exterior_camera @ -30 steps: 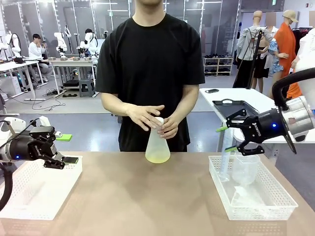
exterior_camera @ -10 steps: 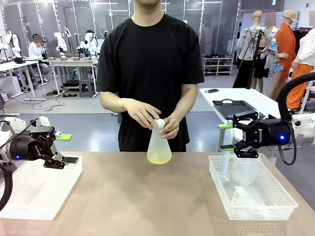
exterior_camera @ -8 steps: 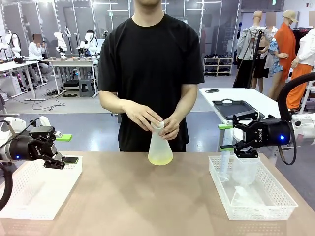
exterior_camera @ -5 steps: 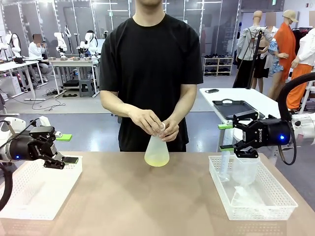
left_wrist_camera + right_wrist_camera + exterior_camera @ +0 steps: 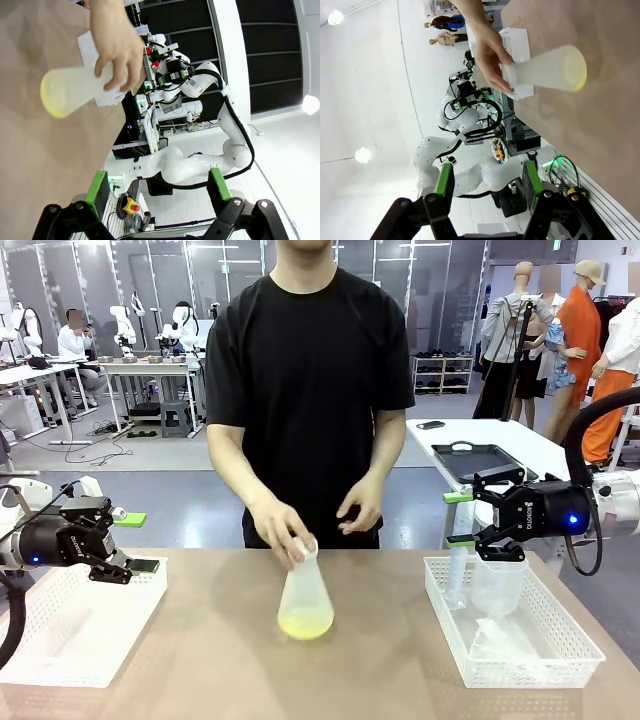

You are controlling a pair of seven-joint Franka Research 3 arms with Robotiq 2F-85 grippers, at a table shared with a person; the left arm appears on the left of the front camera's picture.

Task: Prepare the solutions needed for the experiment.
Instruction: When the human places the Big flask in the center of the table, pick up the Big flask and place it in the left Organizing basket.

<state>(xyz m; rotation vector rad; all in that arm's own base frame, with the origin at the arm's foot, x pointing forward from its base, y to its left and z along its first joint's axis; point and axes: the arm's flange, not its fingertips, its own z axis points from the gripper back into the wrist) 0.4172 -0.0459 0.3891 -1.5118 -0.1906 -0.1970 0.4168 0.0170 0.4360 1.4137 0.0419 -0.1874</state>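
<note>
A clear conical flask (image 5: 305, 600) is at the table's middle, slightly tilted, with the pale yellow solution (image 5: 305, 622) shallow in its bottom. The person's hand (image 5: 283, 532) grips its neck; the other hand (image 5: 360, 512) hangs free. My left gripper (image 5: 138, 542) hovers open over the left basket, far from the flask. My right gripper (image 5: 458, 518) hovers open above the right basket, nothing between its fingers. The left wrist view has the flask (image 5: 75, 90) far beyond the open gripper (image 5: 157, 185). The right wrist view has the flask (image 5: 545, 72) far past the open gripper (image 5: 487, 179).
A white mesh basket (image 5: 60, 660) lies at the front left. Another basket (image 5: 575, 655) at the right holds a clear cylinder (image 5: 457, 575) and a clear beaker (image 5: 497, 585). A black tray (image 5: 480, 460) sits on a table behind.
The person has brought the flask from the far edge toward me and lowered it at mid-table; one hand has let go of it. My left gripper stays still; my right gripper has moved slightly up and sideways.
</note>
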